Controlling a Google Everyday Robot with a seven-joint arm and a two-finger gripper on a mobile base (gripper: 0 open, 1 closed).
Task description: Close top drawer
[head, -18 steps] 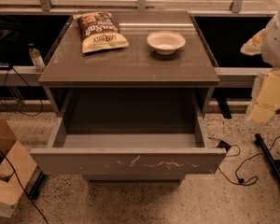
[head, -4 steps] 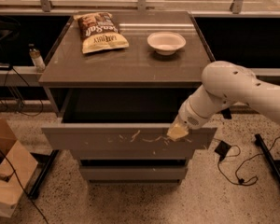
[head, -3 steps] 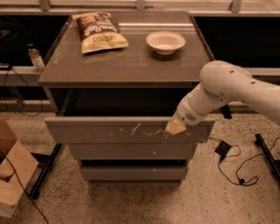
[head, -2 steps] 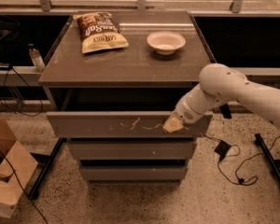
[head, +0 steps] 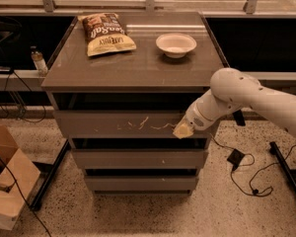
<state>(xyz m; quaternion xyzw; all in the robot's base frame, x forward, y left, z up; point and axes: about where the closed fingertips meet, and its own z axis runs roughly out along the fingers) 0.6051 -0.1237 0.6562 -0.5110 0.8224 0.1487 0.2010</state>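
- Speckled floor is spreading under everything, and a dark ledge with a pale rail is running along the back.
- At the far left, a brown cardboard box is standing on the floor, partly cut by the edge of the view.
- A little above it, a small bottle is standing upright on the ledge, just beside the left side of the table.
- On the grey table top, a bag of chips is lying flat at the back left.
- A white bowl is sitting to the right of the bag, apart from it.
- Directly under the table top, the top drawer is showing its flat grey front with pale scratch marks near the middle; a dark gap is showing above it, and I cannot tell whether it is pushed fully in.
- Below it, two plain lower drawer fronts are sitting one under the other.
- The tool is pressing its yellowish tip against the right part of the top drawer's front, just right of the scratches; I cannot tell whether it is released or clenched.
- A thick white arm is reaching in from the right edge to the tool.
- On the floor at the right, a black adapter is lying with a thin cable.
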